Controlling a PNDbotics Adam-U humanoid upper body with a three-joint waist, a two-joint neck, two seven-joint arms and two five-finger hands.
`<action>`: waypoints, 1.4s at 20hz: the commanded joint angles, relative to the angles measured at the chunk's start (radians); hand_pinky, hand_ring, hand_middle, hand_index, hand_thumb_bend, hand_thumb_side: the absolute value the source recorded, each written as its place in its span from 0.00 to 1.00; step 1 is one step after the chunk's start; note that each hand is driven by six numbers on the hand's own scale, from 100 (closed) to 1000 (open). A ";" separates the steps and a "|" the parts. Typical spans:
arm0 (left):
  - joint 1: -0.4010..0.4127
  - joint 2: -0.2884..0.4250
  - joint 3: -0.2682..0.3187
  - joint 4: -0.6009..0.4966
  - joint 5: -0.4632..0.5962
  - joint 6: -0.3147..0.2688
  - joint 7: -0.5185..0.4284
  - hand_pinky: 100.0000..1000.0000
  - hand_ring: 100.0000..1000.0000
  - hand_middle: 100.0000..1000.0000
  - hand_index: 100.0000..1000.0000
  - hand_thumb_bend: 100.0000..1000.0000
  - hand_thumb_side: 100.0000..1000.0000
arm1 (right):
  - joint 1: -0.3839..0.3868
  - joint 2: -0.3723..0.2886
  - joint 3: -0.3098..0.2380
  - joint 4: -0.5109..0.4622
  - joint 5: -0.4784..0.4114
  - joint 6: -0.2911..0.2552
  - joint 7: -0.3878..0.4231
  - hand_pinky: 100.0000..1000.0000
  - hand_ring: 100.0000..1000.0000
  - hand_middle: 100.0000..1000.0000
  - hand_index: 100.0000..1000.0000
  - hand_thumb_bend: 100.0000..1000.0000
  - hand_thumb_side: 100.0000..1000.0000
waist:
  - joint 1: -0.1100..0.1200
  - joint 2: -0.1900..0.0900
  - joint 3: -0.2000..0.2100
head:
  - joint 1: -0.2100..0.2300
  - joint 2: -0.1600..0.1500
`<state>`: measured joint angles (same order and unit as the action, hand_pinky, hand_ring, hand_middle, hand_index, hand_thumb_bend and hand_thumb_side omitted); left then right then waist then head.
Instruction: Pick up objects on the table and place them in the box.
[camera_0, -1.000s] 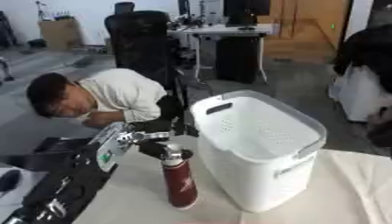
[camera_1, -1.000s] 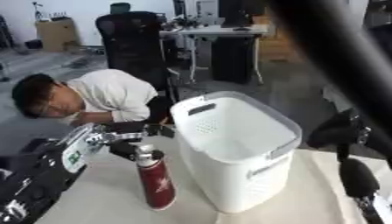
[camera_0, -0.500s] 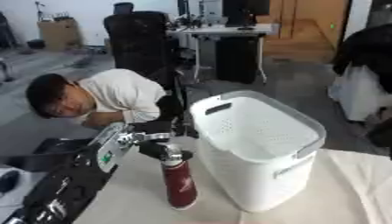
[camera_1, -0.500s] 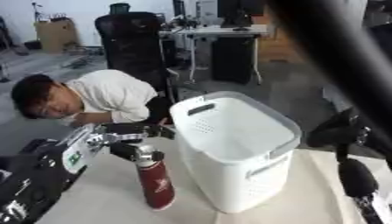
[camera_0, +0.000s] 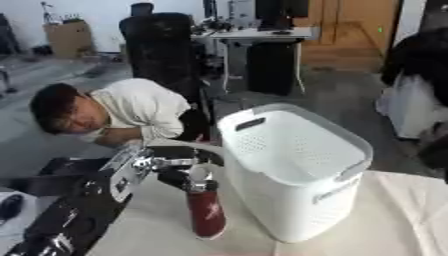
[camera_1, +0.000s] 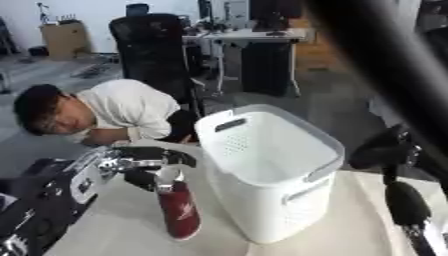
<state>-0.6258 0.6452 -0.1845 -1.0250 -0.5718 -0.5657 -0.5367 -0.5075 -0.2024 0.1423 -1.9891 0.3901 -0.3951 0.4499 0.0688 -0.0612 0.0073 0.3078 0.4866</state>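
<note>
At the left of the surface (camera_0: 402, 210), the robot's left hand (camera_0: 179, 169) has its fingers open at the neck of a dark red bottle (camera_0: 206, 214), just under its silver cap (camera_0: 200, 175). The bottle stands upright or nearly so, its base low on the pale cloth that covers the surface. The black and silver left arm (camera_0: 83, 207) runs down from the hand toward the lower left corner.

Just beside the bottle, on its right, stands the white box (camera_0: 297, 190), a tall plastic basket with perforated walls and a handle slot near its rim. Bottle and box look close, perhaps touching low down, and the box's rim stands at about the height of the bottle's cap. Inside, as far as shows, the box holds nothing.

In the right eye view the right arm (camera_1: 404, 205) comes in at the right edge; its hand shows too.

The step in hand seems to be the pick-up of the bottle, with the grasp not yet made. The next move would call for gripping and raising the bottle until its base clears the rim, carrying it rightward over the opening, then lowering it and opening the fingers. The near wall is the likely snag.
</note>
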 joint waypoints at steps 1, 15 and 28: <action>-0.010 0.019 0.000 -0.009 -0.015 -0.190 -0.199 1.00 1.00 1.00 1.00 0.28 1.00 | -0.019 -0.003 -0.005 -0.011 0.001 0.002 0.003 0.23 0.56 0.55 0.66 0.00 0.92 | -0.001 -0.009 0.000 | 0.002 -0.009; 0.001 0.008 -0.005 0.003 -0.107 -0.136 -0.239 0.41 0.76 1.00 1.00 0.27 0.33 | -0.020 -0.002 -0.005 -0.011 0.002 0.003 0.007 0.23 0.56 0.56 0.66 0.00 0.93 | -0.001 -0.009 0.000 | 0.004 -0.006; 0.028 -0.040 0.000 0.048 -0.039 -0.171 0.183 0.00 0.08 0.26 0.13 0.00 0.48 | -0.023 0.002 -0.006 -0.011 0.000 0.001 0.003 0.23 0.56 0.55 0.66 0.00 0.92 | -0.002 -0.005 -0.002 | 0.003 -0.013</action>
<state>-0.5993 0.6073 -0.1830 -0.9924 -0.6183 -0.7034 -0.3802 -0.5086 -0.2021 0.1421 -1.9891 0.3905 -0.3926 0.4535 0.0691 -0.0639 0.0071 0.3078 0.4866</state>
